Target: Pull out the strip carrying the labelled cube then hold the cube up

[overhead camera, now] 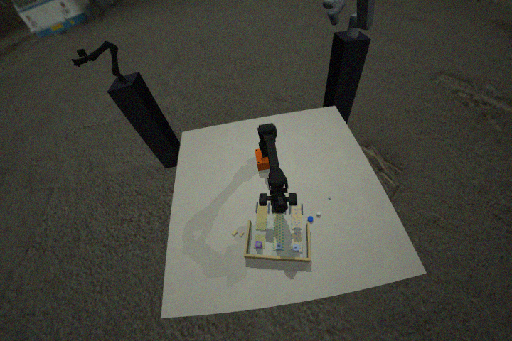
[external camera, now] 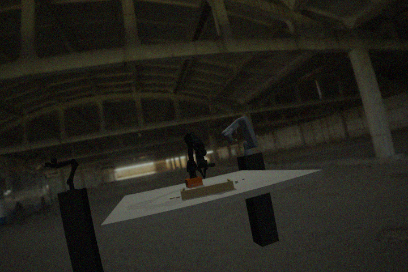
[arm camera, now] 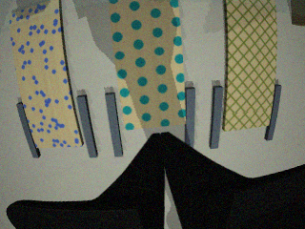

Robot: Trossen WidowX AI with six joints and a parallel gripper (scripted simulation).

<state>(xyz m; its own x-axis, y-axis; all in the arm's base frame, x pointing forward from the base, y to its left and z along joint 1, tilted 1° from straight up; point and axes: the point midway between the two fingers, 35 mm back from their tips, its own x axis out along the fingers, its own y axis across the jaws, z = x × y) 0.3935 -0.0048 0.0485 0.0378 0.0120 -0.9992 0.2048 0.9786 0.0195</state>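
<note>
My gripper (overhead camera: 279,209) (external camera: 204,177) (arm camera: 160,140) is shut and empty, its tips pointing down at the near end of the middle strip. This teal-dotted strip (overhead camera: 278,229) (arm camera: 141,62) looks unbroken in the top view and carries a pale blue cube (overhead camera: 279,245) at its far end. The cross-hatched strip (overhead camera: 261,219) (arm camera: 250,62) has a gap before a separate piece with a purple cube (overhead camera: 258,244). The blue-speckled strip (overhead camera: 296,217) (arm camera: 45,72) has a shaded stretch before its far part, which bears another pale blue cube (overhead camera: 296,247). Cube labels are too small to read.
A low wooden frame (overhead camera: 278,257) (external camera: 207,191) surrounds the far ends on three sides. Grey-blue guide bars (arm camera: 113,125) (arm camera: 190,116) flank the near strip ends. A blue disc (overhead camera: 310,219) and a small white block (overhead camera: 318,214) lie right of the frame; two yellowish bits (overhead camera: 234,232) lie left.
</note>
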